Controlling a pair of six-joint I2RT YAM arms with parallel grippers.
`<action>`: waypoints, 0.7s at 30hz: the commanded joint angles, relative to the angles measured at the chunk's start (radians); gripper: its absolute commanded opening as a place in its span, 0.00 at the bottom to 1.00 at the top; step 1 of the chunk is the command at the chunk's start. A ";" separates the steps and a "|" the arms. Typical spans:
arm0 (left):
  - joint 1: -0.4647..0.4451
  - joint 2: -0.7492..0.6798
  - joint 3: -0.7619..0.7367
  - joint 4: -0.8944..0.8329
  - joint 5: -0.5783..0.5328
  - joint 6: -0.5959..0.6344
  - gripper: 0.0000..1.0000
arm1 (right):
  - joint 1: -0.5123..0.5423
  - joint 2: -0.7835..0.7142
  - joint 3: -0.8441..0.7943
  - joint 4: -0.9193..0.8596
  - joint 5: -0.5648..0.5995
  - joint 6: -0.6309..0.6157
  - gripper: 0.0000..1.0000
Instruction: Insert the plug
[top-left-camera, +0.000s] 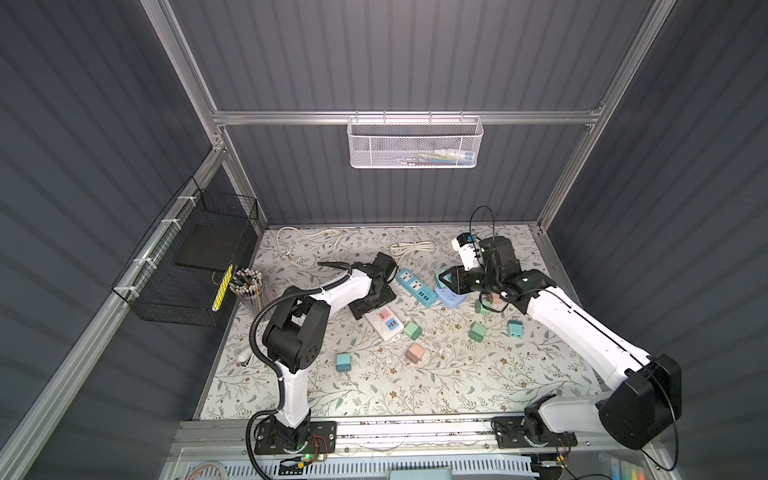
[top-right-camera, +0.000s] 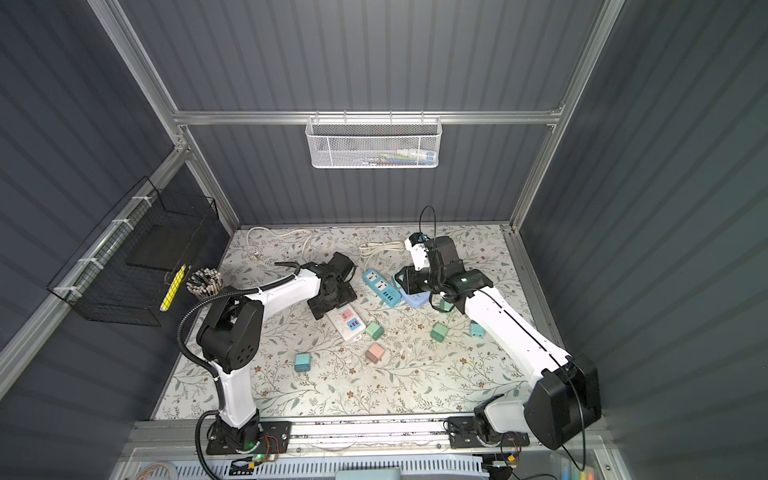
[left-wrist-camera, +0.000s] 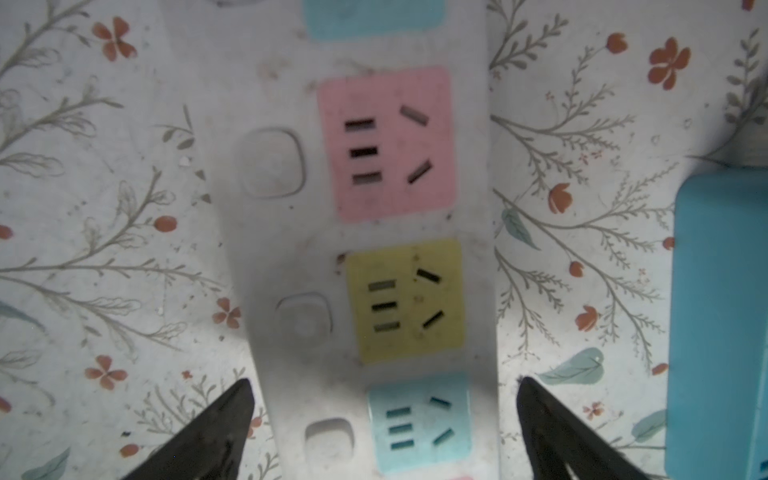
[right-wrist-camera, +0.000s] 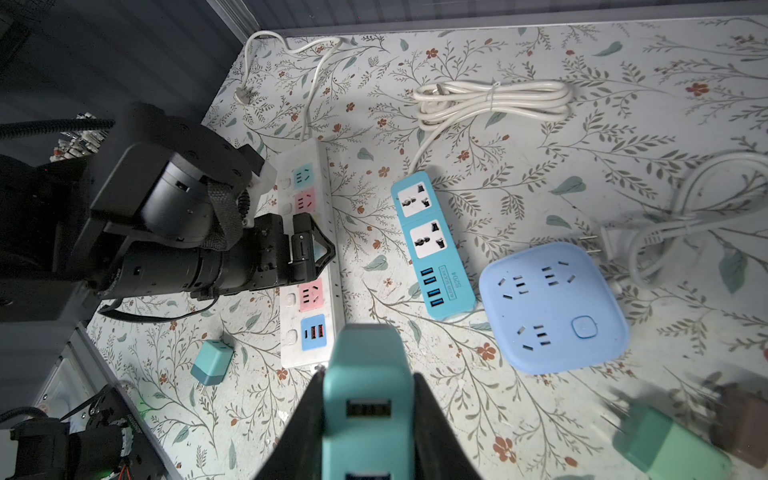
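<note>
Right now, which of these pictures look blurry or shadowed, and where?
Left wrist view: soft all over, white power strip in grey shadow. Right wrist view: crisp mid-table, but the held teal plug and the nearby green charger are blurred. Both top views: bright table, dim walls, splayed frame posts.

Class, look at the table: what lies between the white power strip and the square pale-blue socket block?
The teal power strip lies between the white power strip and the pale-blue socket block; the right wrist view shows this clearly.
</note>
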 joint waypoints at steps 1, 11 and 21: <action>0.007 0.019 -0.013 -0.003 -0.031 0.034 0.97 | 0.005 -0.022 -0.007 0.045 -0.006 -0.001 0.14; 0.006 0.006 -0.108 0.025 0.004 0.128 0.75 | 0.012 -0.024 0.010 0.035 0.006 0.008 0.14; -0.085 -0.145 -0.308 0.118 0.103 0.060 0.71 | 0.071 0.001 0.026 0.039 0.120 0.026 0.13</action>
